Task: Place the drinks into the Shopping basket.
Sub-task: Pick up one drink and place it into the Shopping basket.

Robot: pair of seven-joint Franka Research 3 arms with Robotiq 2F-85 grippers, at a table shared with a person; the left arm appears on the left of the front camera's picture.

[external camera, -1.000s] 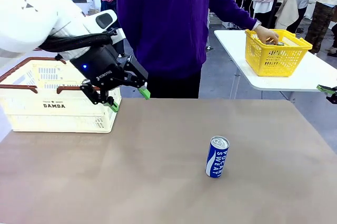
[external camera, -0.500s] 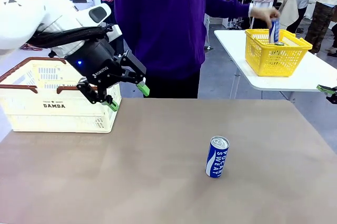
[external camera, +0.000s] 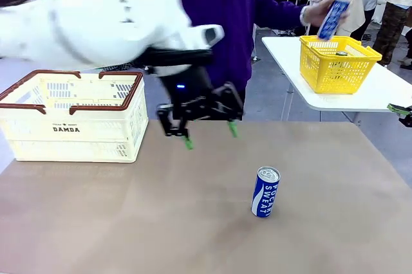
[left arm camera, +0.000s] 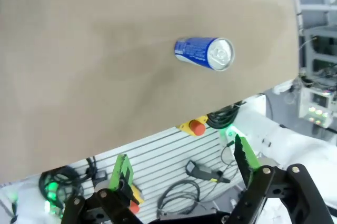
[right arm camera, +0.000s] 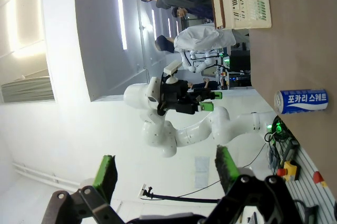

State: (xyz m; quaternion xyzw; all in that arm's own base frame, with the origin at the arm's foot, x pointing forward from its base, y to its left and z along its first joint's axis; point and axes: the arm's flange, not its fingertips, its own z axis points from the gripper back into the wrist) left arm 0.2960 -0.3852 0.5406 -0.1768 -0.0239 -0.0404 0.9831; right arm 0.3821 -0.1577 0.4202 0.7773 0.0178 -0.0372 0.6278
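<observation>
Left pincer (external camera: 210,136) wide apart, empty, above brown tabletop (external camera: 129,222); right pincer (right arm camera: 166,163) likewise. Pocari Sweat can (external camera: 265,191) upright, near right. Shopping basket (external camera: 71,134) far left; person (external camera: 225,23) beyond.

We look across the table (external camera: 129,222) from its near edge; the left wrist looks steeply down, the right wrist sideways from afar. All share the blue can (external camera: 265,191).

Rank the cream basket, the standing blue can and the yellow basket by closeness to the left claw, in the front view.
1-2. Cream basket, left of the left gripper, and standing blue can, right: too close to call.
3. Yellow basket, far right on another table.
</observation>
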